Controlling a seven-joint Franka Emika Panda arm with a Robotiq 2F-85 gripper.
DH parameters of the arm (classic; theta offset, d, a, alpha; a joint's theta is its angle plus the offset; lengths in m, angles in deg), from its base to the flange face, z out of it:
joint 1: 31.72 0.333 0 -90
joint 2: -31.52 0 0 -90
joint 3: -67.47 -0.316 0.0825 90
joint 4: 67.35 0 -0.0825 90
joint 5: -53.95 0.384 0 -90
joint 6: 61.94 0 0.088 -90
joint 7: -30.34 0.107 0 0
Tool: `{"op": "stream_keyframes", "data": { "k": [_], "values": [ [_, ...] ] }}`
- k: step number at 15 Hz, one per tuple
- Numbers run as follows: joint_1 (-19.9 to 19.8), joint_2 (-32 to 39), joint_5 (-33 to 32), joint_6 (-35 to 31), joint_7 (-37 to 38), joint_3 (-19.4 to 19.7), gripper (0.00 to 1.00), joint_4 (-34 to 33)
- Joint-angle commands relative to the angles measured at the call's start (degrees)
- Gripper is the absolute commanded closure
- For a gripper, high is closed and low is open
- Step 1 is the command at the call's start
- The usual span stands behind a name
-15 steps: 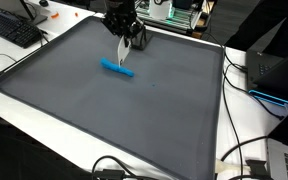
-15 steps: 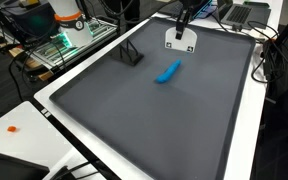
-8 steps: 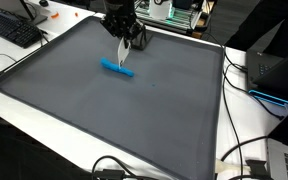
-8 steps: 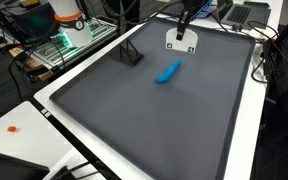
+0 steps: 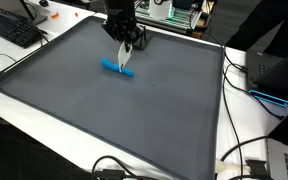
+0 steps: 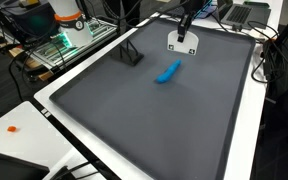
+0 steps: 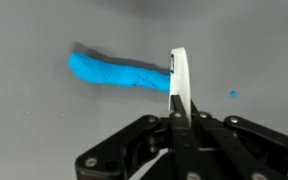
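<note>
My gripper (image 5: 122, 36) (image 6: 183, 26) (image 7: 177, 116) is shut on a flat white card (image 5: 124, 56) (image 6: 181, 42), which hangs from the jaws over the far part of the grey mat (image 5: 104, 110) (image 6: 154, 120). The wrist view shows the white card (image 7: 179, 80) edge-on as a thin strip. A blue elongated lump (image 5: 116, 68) (image 6: 168, 72) (image 7: 119, 73) lies on the mat just beside the card's lower edge. I cannot tell whether card and lump touch.
A small black stand (image 6: 131, 54) sits on the mat near its far edge. A keyboard (image 5: 12, 30), a laptop (image 6: 242, 13) and cables (image 5: 246, 150) lie around the mat's white border. A tiny blue speck (image 7: 233, 95) is on the mat.
The gripper and its white card have barely shifted; the blue lump stays where it was.
</note>
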Motion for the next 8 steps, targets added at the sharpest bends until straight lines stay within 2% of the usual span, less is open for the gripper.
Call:
{"op": "stream_keyframes", "data": {
  "k": [1,8],
  "values": [
    [0.52,1.60,1.24,-1.62,1.78,0.67,0.99,0.12],
    [0.79,3.93,0.91,-5.06,3.78,1.04,0.99,0.23]
  ]
}}
